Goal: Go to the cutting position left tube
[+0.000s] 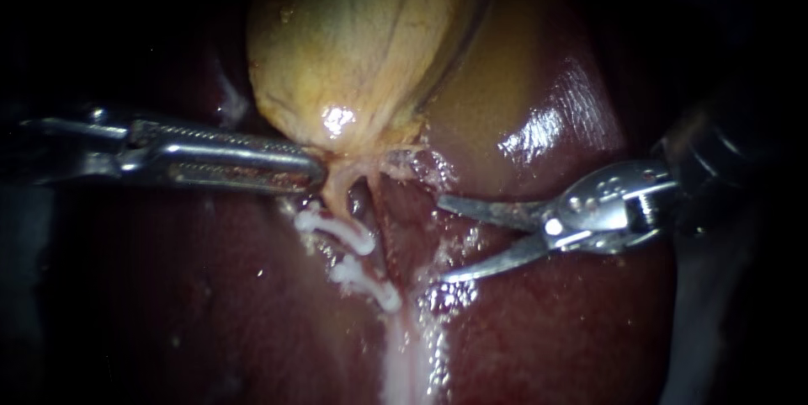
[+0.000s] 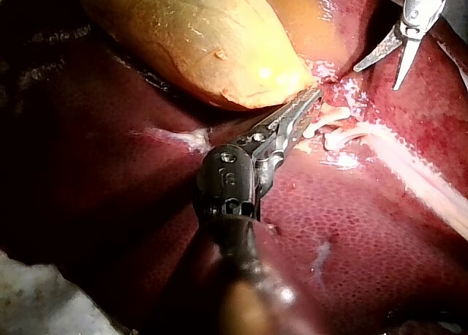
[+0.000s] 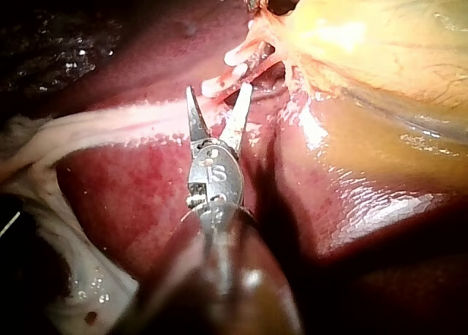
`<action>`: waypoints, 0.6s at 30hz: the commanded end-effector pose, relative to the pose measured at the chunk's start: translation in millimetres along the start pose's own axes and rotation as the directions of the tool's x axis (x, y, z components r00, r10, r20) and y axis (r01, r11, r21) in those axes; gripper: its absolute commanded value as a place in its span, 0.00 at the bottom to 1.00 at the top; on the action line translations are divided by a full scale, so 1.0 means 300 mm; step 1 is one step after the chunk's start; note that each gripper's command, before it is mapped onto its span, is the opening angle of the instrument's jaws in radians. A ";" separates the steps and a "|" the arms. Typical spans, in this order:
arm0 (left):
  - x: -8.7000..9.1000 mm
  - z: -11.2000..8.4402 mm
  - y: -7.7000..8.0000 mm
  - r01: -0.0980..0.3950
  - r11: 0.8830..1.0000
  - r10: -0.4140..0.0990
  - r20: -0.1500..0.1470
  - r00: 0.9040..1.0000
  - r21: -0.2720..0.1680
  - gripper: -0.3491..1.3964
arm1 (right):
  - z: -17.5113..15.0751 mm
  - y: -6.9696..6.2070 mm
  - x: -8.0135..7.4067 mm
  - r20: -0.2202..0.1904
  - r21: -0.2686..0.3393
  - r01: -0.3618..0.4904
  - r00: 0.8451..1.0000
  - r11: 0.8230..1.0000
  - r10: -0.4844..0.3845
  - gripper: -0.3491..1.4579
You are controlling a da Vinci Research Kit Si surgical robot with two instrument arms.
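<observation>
Left instrument (image 1: 307,171) tight on gallbladder (image 1: 362,43), barely within right wrist view; right instrument (image 1: 441,238) agape near 2 clips (image 1: 341,231).

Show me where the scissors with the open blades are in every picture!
Endoscope view: the right instrument comes in from the right, blades open beside the clips.
Left wrist view: right instrument beyond the gallbladder's narrow end.
Right wrist view: right instrument, blades open just short of the clips.
Shared landmark: the yellow gallbladder.
</observation>
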State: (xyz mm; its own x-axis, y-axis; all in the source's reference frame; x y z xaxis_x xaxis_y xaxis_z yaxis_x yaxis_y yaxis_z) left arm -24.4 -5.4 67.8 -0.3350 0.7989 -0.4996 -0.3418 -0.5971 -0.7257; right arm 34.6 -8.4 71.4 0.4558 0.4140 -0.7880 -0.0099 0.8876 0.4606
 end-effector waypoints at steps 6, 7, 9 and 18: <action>0.0000 0.0001 0.0002 0.000 1.000 0.000 0.000 1.000 0.000 0.00 | 0.010 -0.0023 -0.0037 0.015 0.026 0.014 1.000 1.000 -0.015 0.98; 0.0000 0.0001 0.0002 0.000 1.000 0.000 0.000 1.000 0.000 0.00 | 0.012 -0.0025 -0.0042 0.016 0.025 0.010 1.000 1.000 -0.011 0.98; 0.0000 0.0000 0.0003 0.000 1.000 0.000 0.000 1.000 0.001 0.00 | 0.014 -0.0029 -0.0050 0.018 0.030 0.013 1.000 0.999 -0.014 0.98; 0.0000 0.0002 0.0007 0.000 1.000 0.000 0.000 1.000 0.002 0.00 | 0.019 -0.0030 -0.0073 0.025 0.038 0.002 1.000 0.999 -0.003 0.98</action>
State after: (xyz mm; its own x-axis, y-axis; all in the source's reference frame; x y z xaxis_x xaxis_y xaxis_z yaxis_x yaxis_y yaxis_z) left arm -24.6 -5.6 67.7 -0.3346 0.7992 -0.4993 -0.3431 -0.5968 -0.7253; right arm 38.9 -11.3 75.2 0.4776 0.4060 -0.7791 0.0255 0.8801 0.4742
